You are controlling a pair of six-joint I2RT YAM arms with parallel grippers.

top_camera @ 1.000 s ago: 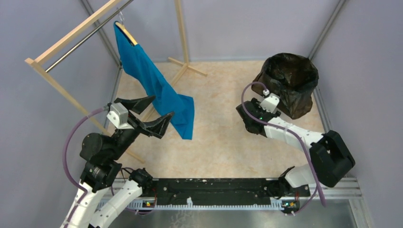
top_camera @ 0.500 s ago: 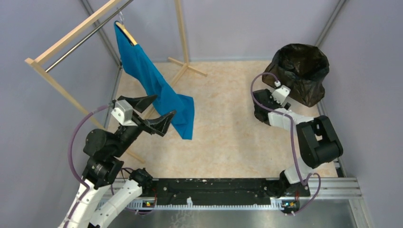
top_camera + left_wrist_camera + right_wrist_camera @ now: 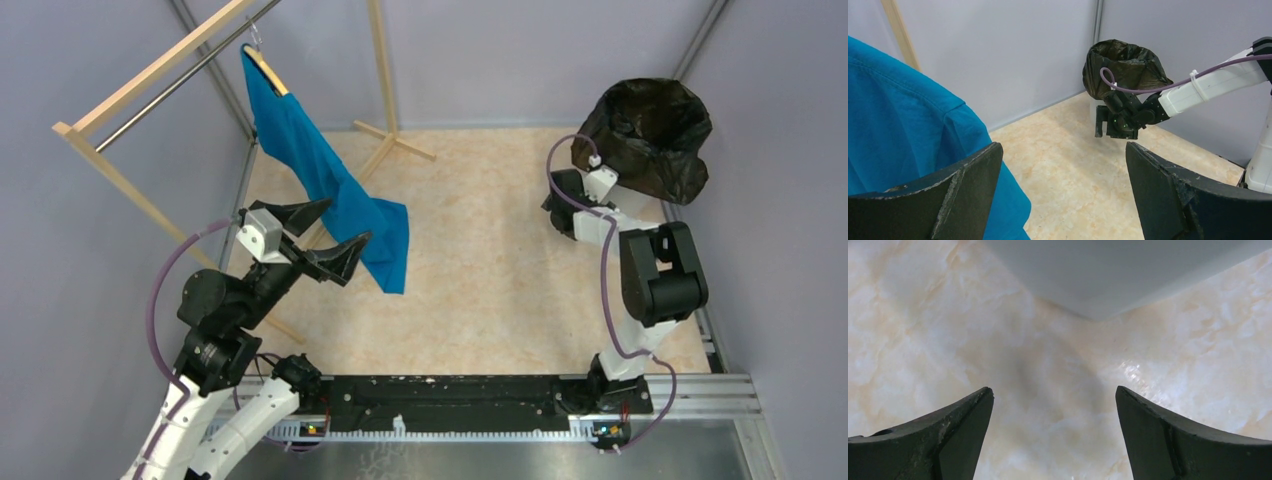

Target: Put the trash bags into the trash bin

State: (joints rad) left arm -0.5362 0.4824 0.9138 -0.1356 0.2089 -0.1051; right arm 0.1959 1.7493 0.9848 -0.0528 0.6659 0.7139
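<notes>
The black trash bag [image 3: 650,135] lines and drapes over the trash bin in the far right corner, its mouth open. The left wrist view shows the bag [image 3: 1125,67] and a strip of frosted white bin wall [image 3: 1094,107] under it. The bin's pale wall [image 3: 1108,275] fills the top of the right wrist view. My right gripper [image 3: 565,200] is open and empty, pointing down at the floor beside the bin's left side [image 3: 1054,390]. My left gripper [image 3: 343,223] is open and empty, raised at the left next to the blue shirt [image 3: 1063,150].
A blue T-shirt [image 3: 330,190] hangs from a wooden clothes rack [image 3: 150,75] at the far left and is close to my left gripper's side [image 3: 908,140]. Grey walls close the floor on three sides. The arms' base rail [image 3: 450,400] runs along the near edge.
The bin with the bag has slid farther back and right into the corner. My right arm has stretched after it, gripper staying beside it. The left arm has barely moved.
</notes>
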